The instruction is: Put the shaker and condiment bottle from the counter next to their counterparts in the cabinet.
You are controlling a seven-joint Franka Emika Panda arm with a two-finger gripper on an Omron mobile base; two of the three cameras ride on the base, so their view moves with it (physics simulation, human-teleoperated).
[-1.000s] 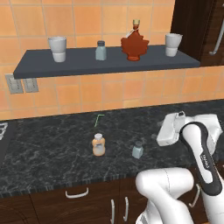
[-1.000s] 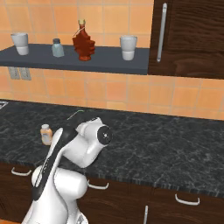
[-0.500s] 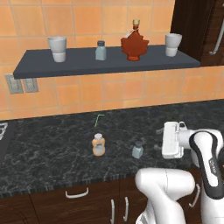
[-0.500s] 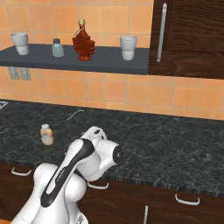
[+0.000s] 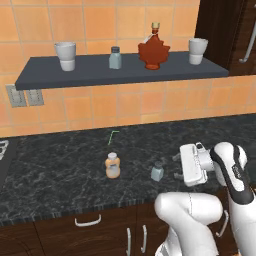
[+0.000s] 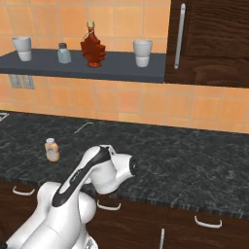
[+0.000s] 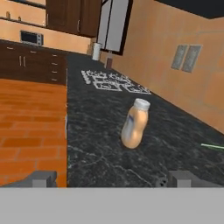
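Shaker (image 5: pixel 157 171) and orange-sauce condiment bottle (image 5: pixel 113 165) upright on the counter (image 5: pixel 60 165) (well apart); counterparts on the cabinet (image 5: pixel 90 70).

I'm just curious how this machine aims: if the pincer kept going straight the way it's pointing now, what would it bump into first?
Probably the shaker, standing just ahead of the open pincer on the counter. Farther along that line stands the condiment bottle. Depth is hard to judge, so it might slip past the shaker.
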